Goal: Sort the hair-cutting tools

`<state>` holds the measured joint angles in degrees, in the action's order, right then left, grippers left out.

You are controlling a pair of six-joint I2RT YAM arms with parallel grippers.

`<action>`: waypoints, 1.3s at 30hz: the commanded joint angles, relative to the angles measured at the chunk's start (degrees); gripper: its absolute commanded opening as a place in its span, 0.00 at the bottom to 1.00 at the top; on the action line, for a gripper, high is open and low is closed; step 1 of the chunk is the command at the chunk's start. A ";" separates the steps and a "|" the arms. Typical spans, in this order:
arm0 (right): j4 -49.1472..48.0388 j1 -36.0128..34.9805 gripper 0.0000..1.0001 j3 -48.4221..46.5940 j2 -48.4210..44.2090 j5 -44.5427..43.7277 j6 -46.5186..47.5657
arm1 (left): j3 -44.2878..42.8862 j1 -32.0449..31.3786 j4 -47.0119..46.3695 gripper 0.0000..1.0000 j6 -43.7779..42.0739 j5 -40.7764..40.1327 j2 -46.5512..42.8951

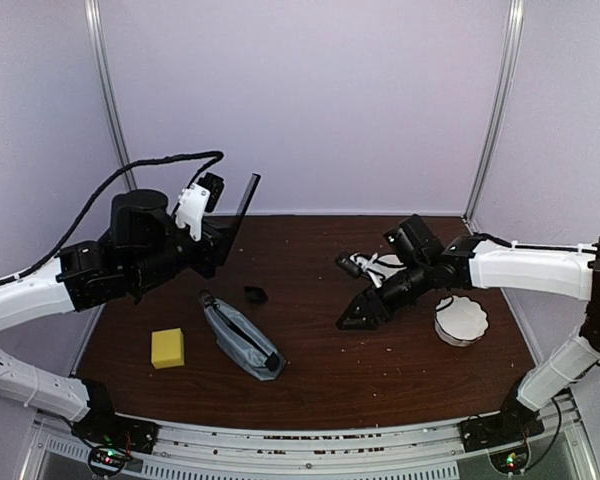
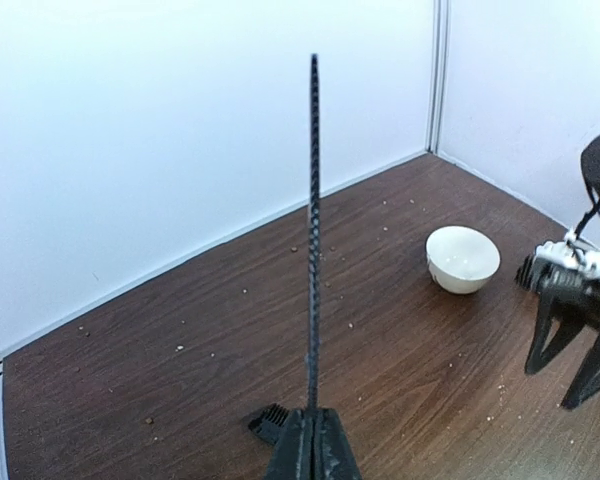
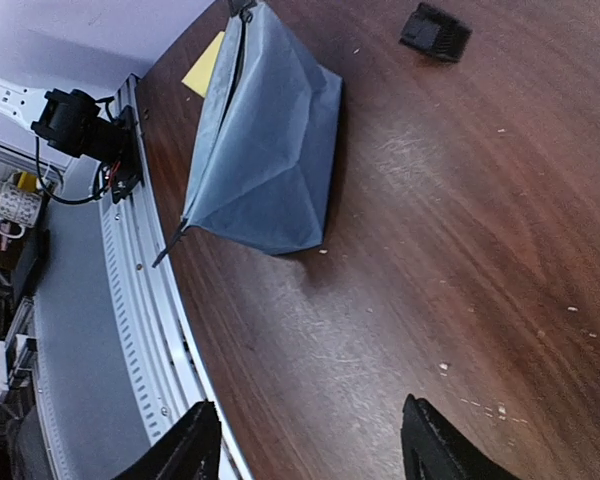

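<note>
A slim black comb (image 1: 248,197) (image 2: 313,230) stands upright above the table's back left, with my left gripper (image 1: 226,232) (image 2: 315,445) shut on its lower end. Just below that gripper a tiny black attachment (image 1: 256,294) (image 2: 270,420) (image 3: 435,31) lies on the brown table (image 1: 380,370). My right gripper (image 1: 352,318) (image 2: 552,387) (image 3: 305,455) hovers low over the middle of the table, open with only bare wood between its fingers (image 3: 185,450). It points toward the grey zip pouch (image 1: 242,338) (image 3: 270,150), which lies apart from it.
A white bowl (image 1: 461,320) (image 2: 462,258) sits under the right forearm at the table's right. A yellow sponge (image 1: 168,348) (image 3: 205,65) lies left of the pouch. White walls close the back and sides, and a metal rail (image 3: 145,330) runs along the near edge.
</note>
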<state>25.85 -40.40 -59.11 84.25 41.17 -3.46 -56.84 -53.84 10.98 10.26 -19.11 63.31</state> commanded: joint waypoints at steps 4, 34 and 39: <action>-9.38 -12.08 0.64 -3.49 9.58 3.96 -9.53 | -0.17 0.32 -5.79 0.00 2.91 1.44 0.89; -5.34 -16.45 0.05 -17.02 24.71 12.07 -9.85 | 5.60 0.67 -4.92 0.00 0.38 3.80 -7.32; -0.06 -11.75 0.00 -15.43 20.38 12.09 -4.44 | 7.49 0.67 -6.50 0.00 -4.44 9.89 -8.00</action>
<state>21.67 -56.12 -74.96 108.88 52.16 -11.88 -50.57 -53.56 8.43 10.57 -14.70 56.12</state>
